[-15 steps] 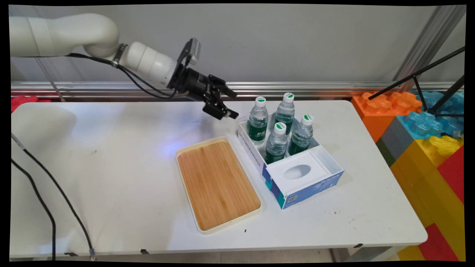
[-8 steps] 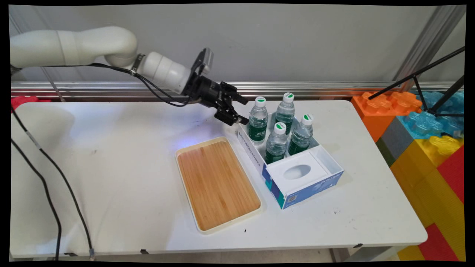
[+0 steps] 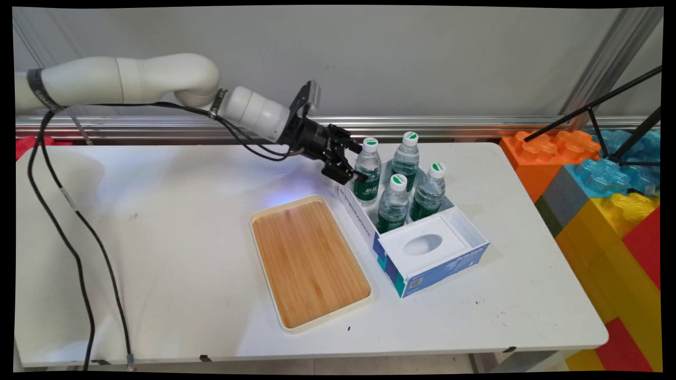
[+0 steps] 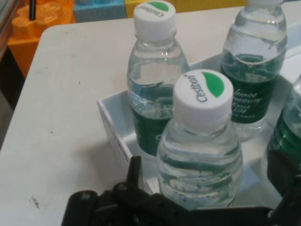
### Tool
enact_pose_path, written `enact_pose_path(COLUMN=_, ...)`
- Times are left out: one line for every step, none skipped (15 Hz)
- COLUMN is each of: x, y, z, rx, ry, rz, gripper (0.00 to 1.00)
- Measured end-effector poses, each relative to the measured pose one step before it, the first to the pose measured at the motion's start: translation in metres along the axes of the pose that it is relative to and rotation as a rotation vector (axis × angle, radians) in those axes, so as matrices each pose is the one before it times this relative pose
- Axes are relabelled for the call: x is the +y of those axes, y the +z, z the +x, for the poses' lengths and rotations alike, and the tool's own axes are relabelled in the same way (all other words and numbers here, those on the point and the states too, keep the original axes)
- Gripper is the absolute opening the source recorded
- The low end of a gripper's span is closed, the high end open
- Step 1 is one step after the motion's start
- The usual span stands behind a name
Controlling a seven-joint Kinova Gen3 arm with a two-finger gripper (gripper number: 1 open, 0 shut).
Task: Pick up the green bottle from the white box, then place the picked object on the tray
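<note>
- Table [image 3: 158, 253] white; wooden tray [image 3: 310, 262] near its front-centre, box [image 3: 417, 248] just right of the tray, toward the far edge.
- Box holds four water bottles in its far compartment; none lifted.
- Gripper [image 3: 353, 168] at the box's far-left corner, fingers spread wide either side of the nearest bottle [image 4: 200, 155], gripping nothing yet.
- My judgement: I'd centre on the body below the cap, stay clear of the box wall and the neighbouring bottle [image 4: 153, 89], then close gently, since thin plastic should flex.

Four upright water bottles [image 3: 393, 203] stand in a seemingly white-lined box [image 3: 454, 216].
</note>
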Motion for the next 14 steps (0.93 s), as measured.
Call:
enact_pose_path(x=-0.00028, y=0.00301, z=-0.00037, rx=0.00140, ry=0.00029, rz=0.00045, gripper=1.00)
enact_pose_path(x=-0.00009, y=0.00200, z=-0.00006, rx=0.00102, ry=0.00045, rz=0.00015, gripper=1.00)
enact_pose_path(x=-0.00019, y=0.00367, z=-0.00010, rx=0.00133, ry=0.00065, rz=-0.00037, gripper=1.00)
enact_pose_path(x=-0.00008, y=0.00265, z=0.00009, rx=0.00113, ry=0.00061, rz=0.00068, gripper=1.00)
enact_pose_path(x=0.00007, y=0.00129, z=-0.00004, rx=0.00077, ry=0.00083, rz=0.00088, gripper=1.00)
enact_pose_path(x=0.00011, y=0.00199, z=0.00027, rx=0.00145, ry=0.00245, rz=0.00103, gripper=1.00)
enact_pose_path(x=0.00009, y=0.00188, z=0.00024, rx=0.00069, ry=0.00417, rz=0.00123, gripper=0.00)
enact_pose_path(x=0.00037, y=0.00136, z=0.00018, rx=0.00017, ry=0.00429, rz=0.00104, gripper=0.00)
enact_pose_path(x=0.00043, y=0.00065, z=-0.00008, rx=-0.00114, ry=0.00299, rz=0.00029, gripper=0.00)
enact_pose_path(x=0.00049, y=0.00024, z=-0.00020, rx=-0.00103, ry=0.00229, rz=0.00119, gripper=0.00)
enact_pose_path(x=0.00068, y=0.00018, z=0.00023, rx=-0.00072, ry=0.00232, rz=0.00052, gripper=0.00)
enact_pose_path(x=0.00128, y=-0.00086, z=0.00077, rx=0.00103, ry=-0.00190, rz=0.00004, gripper=0.00)
enact_pose_path(x=0.00170, y=-0.00076, z=0.00129, rx=0.00284, ry=-0.00371, rz=-0.00196, gripper=0.00)
enact_pose_path(x=0.00162, y=-0.00327, z=0.00192, rx=0.00566, ry=-0.00614, rz=-0.00003, gripper=0.00)
